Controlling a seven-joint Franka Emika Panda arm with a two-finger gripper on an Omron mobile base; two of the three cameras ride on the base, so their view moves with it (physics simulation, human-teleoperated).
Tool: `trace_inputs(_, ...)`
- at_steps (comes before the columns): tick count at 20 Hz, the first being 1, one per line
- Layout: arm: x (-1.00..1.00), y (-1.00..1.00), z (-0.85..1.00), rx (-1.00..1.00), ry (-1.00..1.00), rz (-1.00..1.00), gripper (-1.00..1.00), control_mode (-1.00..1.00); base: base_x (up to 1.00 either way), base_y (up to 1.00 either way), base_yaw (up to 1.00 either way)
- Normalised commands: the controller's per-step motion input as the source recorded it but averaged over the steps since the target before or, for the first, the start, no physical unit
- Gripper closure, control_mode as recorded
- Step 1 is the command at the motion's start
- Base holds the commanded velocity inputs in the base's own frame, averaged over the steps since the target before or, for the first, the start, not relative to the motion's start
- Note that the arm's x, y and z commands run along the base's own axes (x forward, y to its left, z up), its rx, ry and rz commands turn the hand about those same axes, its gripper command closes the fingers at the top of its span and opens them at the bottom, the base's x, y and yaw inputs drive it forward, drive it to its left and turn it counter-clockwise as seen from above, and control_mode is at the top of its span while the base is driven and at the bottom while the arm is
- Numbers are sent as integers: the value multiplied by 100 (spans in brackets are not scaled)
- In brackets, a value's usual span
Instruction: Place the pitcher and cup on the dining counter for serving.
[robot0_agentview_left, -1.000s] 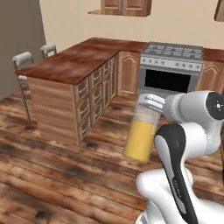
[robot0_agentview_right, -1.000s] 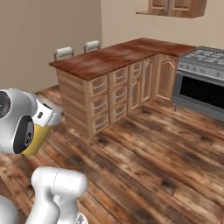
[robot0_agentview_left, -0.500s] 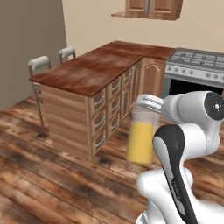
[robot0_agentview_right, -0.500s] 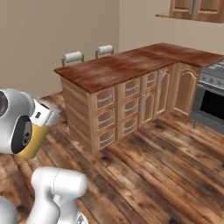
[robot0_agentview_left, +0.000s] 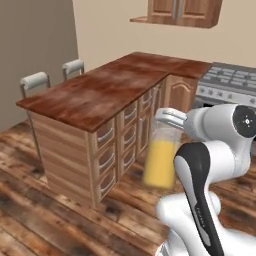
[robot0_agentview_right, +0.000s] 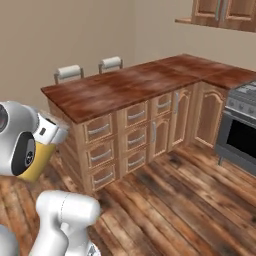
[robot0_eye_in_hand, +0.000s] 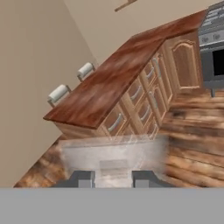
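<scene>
- Dining counter (robot0_agentview_left: 100, 95): long island, glossy reddish-brown wood top, running from about 9 o'clock toward 1 o'clock in the left base view; its near corner sits at 9 o'clock in the right base view (robot0_agentview_right: 120, 85). The hand view has it crossing from 8 o'clock to 2 o'clock (robot0_eye_in_hand: 113, 83).
- Drawers (robot0_agentview_left: 116, 150): light wood fronts with silver handles, stacked in columns along the counter's near side.
- Stove (robot0_agentview_left: 227, 82): grey range at 2 o'clock in the left base view, adjoining the far end of the counter; dark oven door at 3 o'clock in the right base view (robot0_agentview_right: 240, 135).
- Wall cabinet (robot0_agentview_left: 182, 11): wood, mounted at 12 o'clock above the counter's far end.
- Stools (robot0_agentview_left: 36, 80): two grey-cushioned backs at 10 o'clock, standing just beyond the counter's far edge.
- Pitcher (robot0_agentview_left: 162, 157): tall clear cylinder holding orange liquid, upright, raised off the plank floor, near the counter's drawer side and apart from it. Its orange lower part shows at 9 o'clock in the right base view (robot0_agentview_right: 37, 161).
- Gripper (robot0_eye_in_hand: 113, 178): clenched on the pitcher near its top; the clear rim lies just above the two dark tips at 6 o'clock in the hand view.
</scene>
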Motion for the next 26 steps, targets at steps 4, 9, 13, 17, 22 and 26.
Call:
trace_inputs(4,0,0,0,0,0,0,100,100,100,-37,11)
trace_inputs(9,0,0,0,0,0,0,100,100,100,-22,8)
trace_inputs(13,0,0,0,0,0,0,100,100,100,-21,33)
trace_inputs(17,0,0,0,0,0,0,100,100,100,-25,48)
trace_inputs(22,0,0,0,0,0,0,100,100,100,-32,44)
trace_inputs(26,50,0,-3,0,0,21,100,-100,50,-7,22)
